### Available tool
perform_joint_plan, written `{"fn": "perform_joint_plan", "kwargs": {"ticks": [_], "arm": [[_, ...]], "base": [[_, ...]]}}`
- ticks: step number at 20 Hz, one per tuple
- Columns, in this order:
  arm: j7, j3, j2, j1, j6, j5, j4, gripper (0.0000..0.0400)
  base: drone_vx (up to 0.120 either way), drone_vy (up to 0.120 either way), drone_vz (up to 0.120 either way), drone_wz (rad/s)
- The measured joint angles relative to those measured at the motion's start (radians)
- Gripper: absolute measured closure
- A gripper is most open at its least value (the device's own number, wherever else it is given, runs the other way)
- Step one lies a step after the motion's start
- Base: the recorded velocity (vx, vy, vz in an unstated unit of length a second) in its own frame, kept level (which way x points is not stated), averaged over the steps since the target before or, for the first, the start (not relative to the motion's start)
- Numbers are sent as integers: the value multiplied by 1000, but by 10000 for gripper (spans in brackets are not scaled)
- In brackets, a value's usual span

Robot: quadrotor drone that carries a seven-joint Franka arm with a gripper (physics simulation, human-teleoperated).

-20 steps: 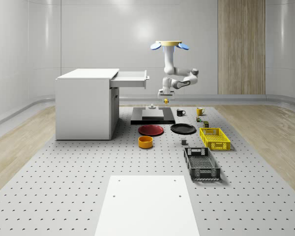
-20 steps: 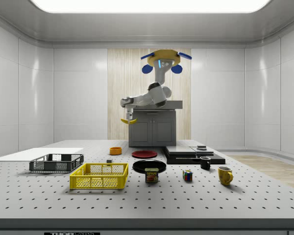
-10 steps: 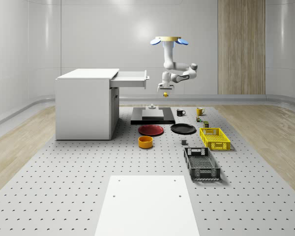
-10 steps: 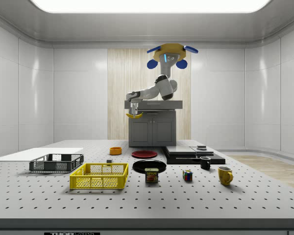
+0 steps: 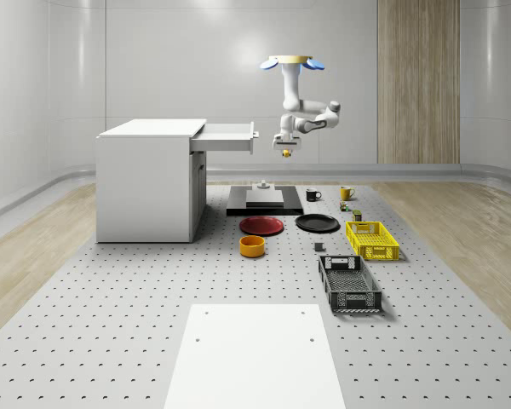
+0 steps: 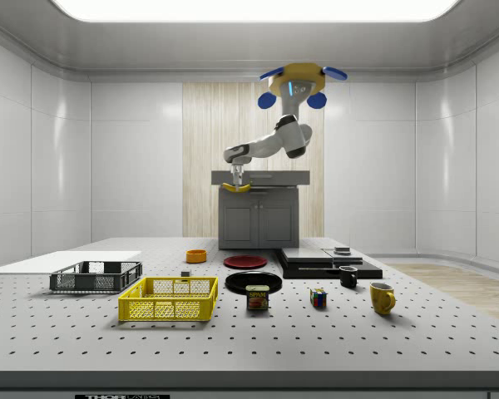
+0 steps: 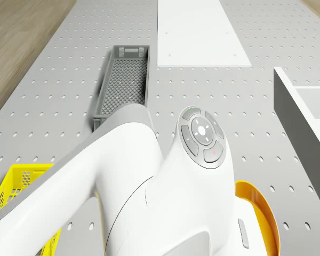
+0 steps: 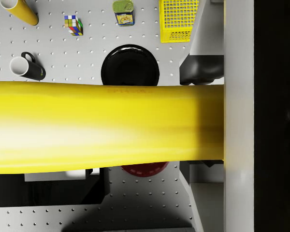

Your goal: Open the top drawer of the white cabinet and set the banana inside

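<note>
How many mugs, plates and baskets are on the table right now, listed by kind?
Mugs: 2, black mug, yellow mug
Plates: 2, red plate, black plate
Baskets: 2, yellow basket, grey basket
Total: 6

White arm [image 6: 270, 145], yellow-bodied drone [image 6: 302, 77]

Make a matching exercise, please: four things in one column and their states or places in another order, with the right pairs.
1. banana
2. top drawer
3. drone
4. black crate

a. pulled out
b. on the table, beside the yellow crate
c. held by the claw
d. hovering beside the cabinet

Pairs: 1-c, 2-a, 3-d, 4-b
</note>
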Motion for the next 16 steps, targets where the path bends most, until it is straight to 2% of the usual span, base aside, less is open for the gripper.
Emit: {"fn": "perform_joint_plan", "kwargs": {"ticks": [3, 5, 7, 9, 14, 16], "arm": [[0, 0, 0, 0, 0, 0, 0, 199], [0, 0, 0, 0, 0, 0, 0, 199], [0, 0, 1, 0, 0, 0, 0, 199], [0, 0, 1, 0, -1, 0, 0, 199], [-1, 0, 1, 0, -1, 0, 0, 199], [-1, 0, 1, 0, -1, 1, 0, 199]], "base": [[-120, 0, 120, 0], [-120, -120, 120, 0], [-120, -20, 120, 0], [-120, -100, 120, 0], [-120, -8, 120, 0], [-120, -120, 120, 0]]}}
